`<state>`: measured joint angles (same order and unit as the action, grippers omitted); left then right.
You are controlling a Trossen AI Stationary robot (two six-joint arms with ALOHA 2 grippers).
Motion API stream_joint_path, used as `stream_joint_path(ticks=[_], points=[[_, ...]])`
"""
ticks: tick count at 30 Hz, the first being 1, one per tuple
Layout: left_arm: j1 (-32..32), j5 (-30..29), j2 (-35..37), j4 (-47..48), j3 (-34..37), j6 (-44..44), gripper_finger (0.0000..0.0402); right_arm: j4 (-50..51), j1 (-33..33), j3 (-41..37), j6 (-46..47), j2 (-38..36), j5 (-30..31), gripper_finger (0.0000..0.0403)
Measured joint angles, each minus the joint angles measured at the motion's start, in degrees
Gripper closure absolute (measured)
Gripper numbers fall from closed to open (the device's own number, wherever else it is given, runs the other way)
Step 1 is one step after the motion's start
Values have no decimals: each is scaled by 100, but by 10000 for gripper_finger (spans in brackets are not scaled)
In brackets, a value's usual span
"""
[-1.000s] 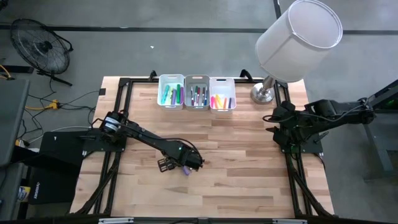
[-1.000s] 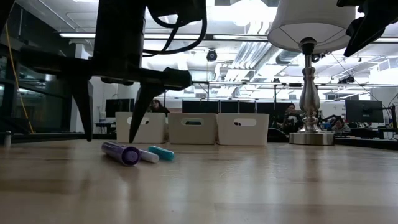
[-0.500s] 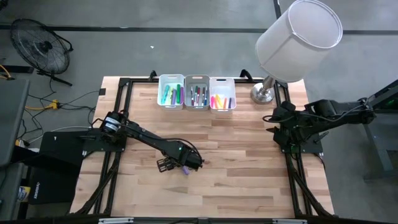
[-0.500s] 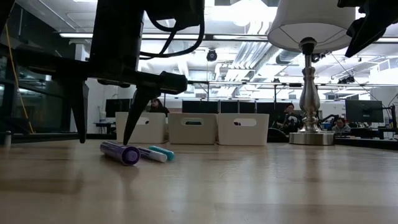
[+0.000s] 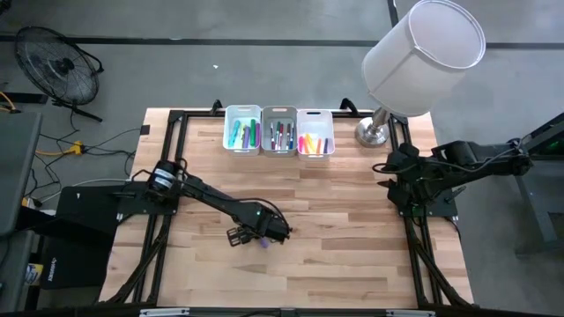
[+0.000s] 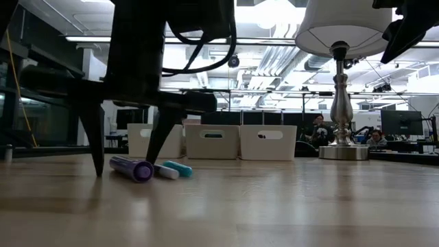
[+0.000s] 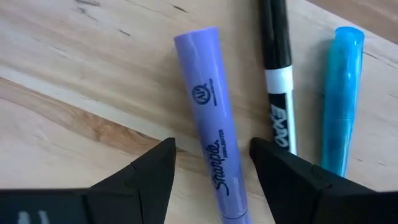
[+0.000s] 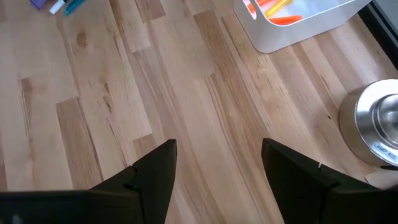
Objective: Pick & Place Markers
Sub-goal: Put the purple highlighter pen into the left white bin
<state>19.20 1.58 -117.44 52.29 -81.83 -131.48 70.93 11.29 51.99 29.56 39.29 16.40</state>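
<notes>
Three markers lie flat side by side on the wooden table, left of its centre: a purple one, a black-and-white one and a teal one. My left gripper points down over them. It is open, with one finger on each side of the purple marker and a gap on both sides. My right gripper is open above bare wood near the table's right edge.
Three white bins holding several markers stand in a row at the far edge, the orange and pink ones in the right bin. A lamp with a metal base and a big white shade stands at the far right corner. Bare wood surrounds the loose markers.
My left gripper has come down over the purple marker, still open, until its fingertips stand close to the tabletop on either side of it. The three markers have stayed where they were.
</notes>
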Motion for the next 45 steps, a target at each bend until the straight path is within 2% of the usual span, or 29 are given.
stream_joint_path(ticks=[6, 16, 19, 33, 39, 45], points=[[-8, 25, -57, -117, 10, 0, 200, 82, 0, 0, 2, 0, -29, 179], [42, -40, -73, -207, 8, 119, 322, 119, 0, 0, -7, 0, -29, 179], [69, -132, -73, -189, 8, 205, 346, 147, 0, 0, -11, 0, -29, 179], [76, -455, 90, -139, 14, 803, 346, 425, 0, 0, -155, -52, -51, 179], [73, -838, 306, 101, 38, 1016, 346, 425, 0, 0, -157, -298, 31, 179], [70, -875, 505, 191, 32, 1212, 346, 425, 0, 0, -127, -506, 135, 179]])
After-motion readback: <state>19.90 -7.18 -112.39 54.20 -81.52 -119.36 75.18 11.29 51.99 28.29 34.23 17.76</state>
